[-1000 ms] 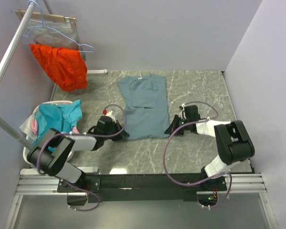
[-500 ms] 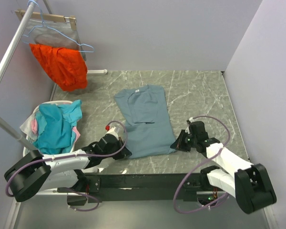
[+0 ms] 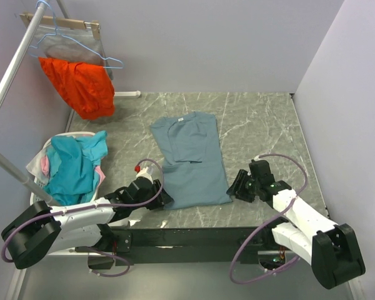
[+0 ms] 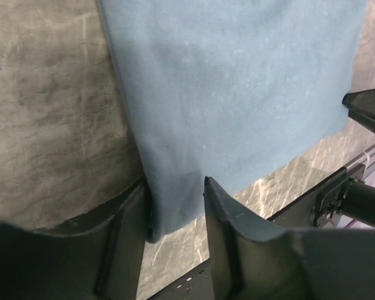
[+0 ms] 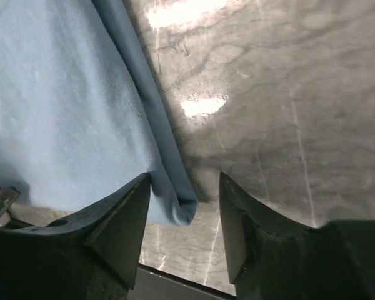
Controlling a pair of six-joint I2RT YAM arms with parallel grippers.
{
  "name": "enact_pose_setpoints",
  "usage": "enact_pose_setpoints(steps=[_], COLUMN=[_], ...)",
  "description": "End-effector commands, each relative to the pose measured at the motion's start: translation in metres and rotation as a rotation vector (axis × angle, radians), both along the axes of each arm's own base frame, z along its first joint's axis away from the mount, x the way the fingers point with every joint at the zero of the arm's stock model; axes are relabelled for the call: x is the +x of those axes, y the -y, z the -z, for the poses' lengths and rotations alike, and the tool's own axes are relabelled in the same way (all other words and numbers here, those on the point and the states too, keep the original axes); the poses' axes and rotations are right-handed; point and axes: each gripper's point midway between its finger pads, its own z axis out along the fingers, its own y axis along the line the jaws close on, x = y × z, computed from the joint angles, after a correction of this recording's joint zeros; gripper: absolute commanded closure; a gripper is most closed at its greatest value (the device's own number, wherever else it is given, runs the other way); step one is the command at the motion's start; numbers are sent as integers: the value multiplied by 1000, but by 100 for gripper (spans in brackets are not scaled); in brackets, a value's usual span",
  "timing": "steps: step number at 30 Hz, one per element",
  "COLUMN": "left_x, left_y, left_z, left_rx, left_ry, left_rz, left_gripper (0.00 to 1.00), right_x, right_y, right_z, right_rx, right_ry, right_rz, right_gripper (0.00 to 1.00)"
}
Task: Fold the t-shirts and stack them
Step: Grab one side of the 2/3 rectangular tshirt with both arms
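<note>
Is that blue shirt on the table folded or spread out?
Folded lengthwise: the blue shirt lies as a narrow strip, no sleeves out, its edge doubled.

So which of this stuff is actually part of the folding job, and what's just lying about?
Job: slate-blue t-shirt, folded lengthwise in the middle; possibly the teal clothes pile at left, garment type unclear.
Lying about: orange garment hung at back left; metal rail.
</note>
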Motion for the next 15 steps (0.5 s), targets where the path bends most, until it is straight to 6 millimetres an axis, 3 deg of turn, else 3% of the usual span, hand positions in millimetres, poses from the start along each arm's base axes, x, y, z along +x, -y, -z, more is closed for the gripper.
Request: enact_pose_setpoints(steps=[1, 11, 15], left_x=[-3, -17, -26], left_y=[-8, -12, -15], left_z=[9, 17, 25], left_rx=[58, 31, 17], left_ry=[-15, -56, -82], left_rz=[-1, 0, -10], left_gripper=[53, 55, 62], right_x=[6, -12, -18], right_y=[3, -17, -29], right_z=[-16, -4, 2], right_rx=[-6, 80, 119], right_ry=[48, -1, -25], right_rz=[35, -59, -104], right_gripper=[43, 44, 45])
